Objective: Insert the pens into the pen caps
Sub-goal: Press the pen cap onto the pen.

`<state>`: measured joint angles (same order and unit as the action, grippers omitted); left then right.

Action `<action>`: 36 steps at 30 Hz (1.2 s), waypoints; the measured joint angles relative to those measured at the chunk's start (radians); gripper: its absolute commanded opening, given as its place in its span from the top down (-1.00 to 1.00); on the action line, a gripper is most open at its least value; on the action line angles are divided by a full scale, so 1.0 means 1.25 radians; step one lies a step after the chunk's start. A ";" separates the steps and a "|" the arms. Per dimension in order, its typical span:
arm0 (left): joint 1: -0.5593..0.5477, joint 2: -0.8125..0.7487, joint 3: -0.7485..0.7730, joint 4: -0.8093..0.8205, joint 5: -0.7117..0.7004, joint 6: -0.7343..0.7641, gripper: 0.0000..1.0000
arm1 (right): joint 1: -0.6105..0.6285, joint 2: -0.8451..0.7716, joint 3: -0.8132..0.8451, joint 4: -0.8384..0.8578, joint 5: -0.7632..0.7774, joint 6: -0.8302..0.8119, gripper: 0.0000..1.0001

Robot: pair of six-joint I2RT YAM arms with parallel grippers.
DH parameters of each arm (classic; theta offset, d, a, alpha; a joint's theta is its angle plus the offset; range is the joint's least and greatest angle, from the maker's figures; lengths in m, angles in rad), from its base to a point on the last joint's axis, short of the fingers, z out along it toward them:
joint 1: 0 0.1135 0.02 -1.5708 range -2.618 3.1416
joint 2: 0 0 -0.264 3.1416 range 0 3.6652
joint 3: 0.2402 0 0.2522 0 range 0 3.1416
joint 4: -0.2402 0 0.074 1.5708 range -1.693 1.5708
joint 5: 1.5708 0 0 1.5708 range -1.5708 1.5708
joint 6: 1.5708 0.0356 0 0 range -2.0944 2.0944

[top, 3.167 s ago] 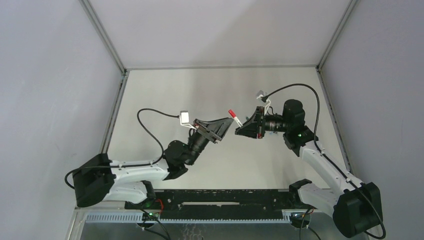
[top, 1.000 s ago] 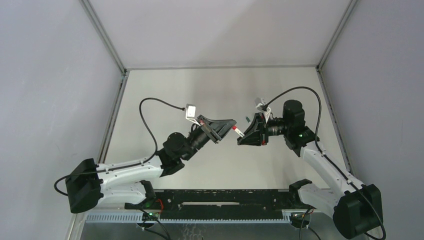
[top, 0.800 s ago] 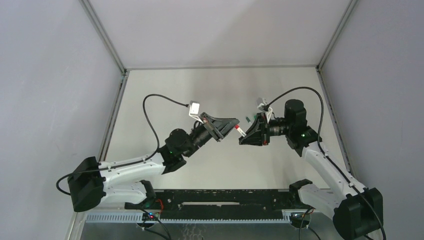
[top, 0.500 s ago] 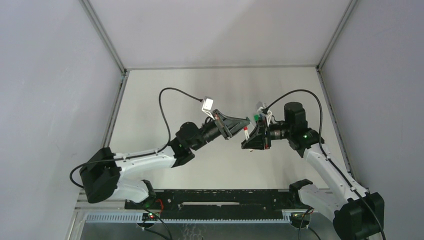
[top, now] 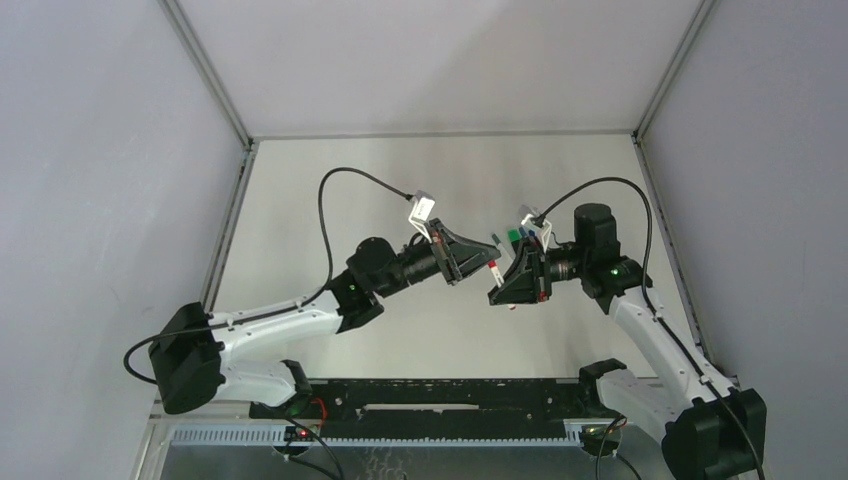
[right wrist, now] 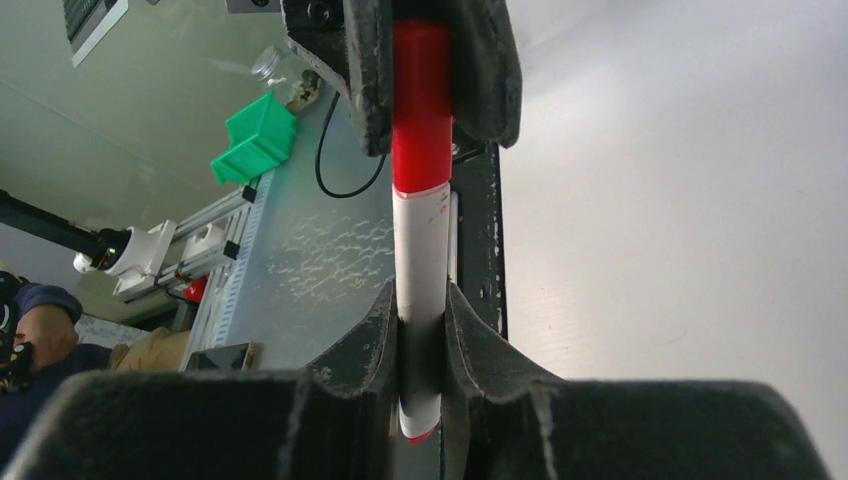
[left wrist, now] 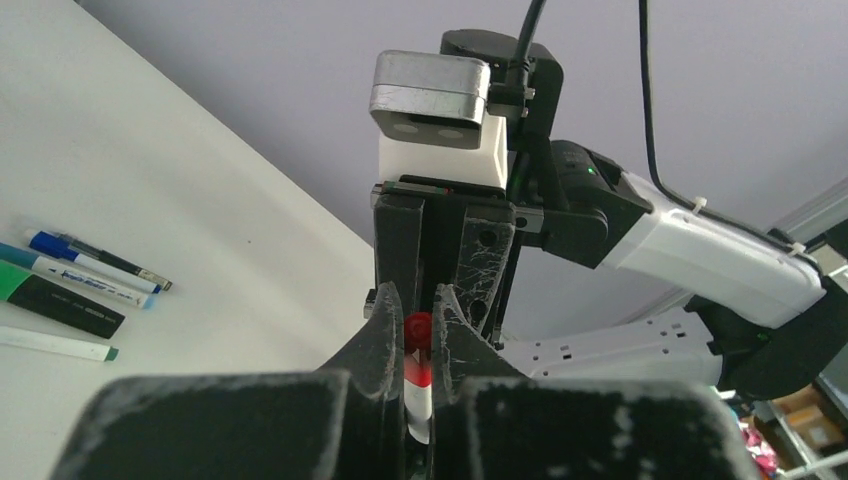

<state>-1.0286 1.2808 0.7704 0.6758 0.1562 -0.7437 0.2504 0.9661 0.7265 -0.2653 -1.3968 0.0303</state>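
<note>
white pen (right wrist: 420, 255) clamped in the right gripper (right wrist: 421, 310), its red cap (right wrist: 420, 165) in the left gripper (right wrist: 424, 100) above

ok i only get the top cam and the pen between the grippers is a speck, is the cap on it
observer: right wrist view shows the red cap over the pen, its rim meeting the white barrel, no tip showing
operator: who holds what
observer: left gripper is shut on the cap, right gripper on the white barrel
operator: other pens around
observer: left wrist view shows several lying on the table, among them a black-barrelled marker and a white pen
</note>
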 measured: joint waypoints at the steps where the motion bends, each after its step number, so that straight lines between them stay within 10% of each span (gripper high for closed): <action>1: 0.000 0.000 0.007 -0.011 0.008 0.009 1.00 | 0.000 0.000 0.000 -0.001 -0.003 -0.002 1.00; 18: -0.031 0.062 0.028 -0.063 -0.103 -0.012 1.00 | 0.014 -0.036 0.042 -0.225 0.269 -0.132 1.00; 27: -0.039 -0.037 -0.058 0.025 -0.071 -0.023 0.98 | 0.015 -0.004 0.042 -0.152 0.053 -0.090 1.00; 36: -0.045 -0.122 -0.099 -0.094 -0.055 -0.023 -0.07 | 0.032 0.010 0.056 -0.085 0.077 -0.128 1.00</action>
<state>-1.0855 1.1286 0.6468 0.5579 0.0872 -0.7723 0.2905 0.9787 0.7963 -0.3717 -1.3006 -0.1291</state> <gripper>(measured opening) 0.353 0.224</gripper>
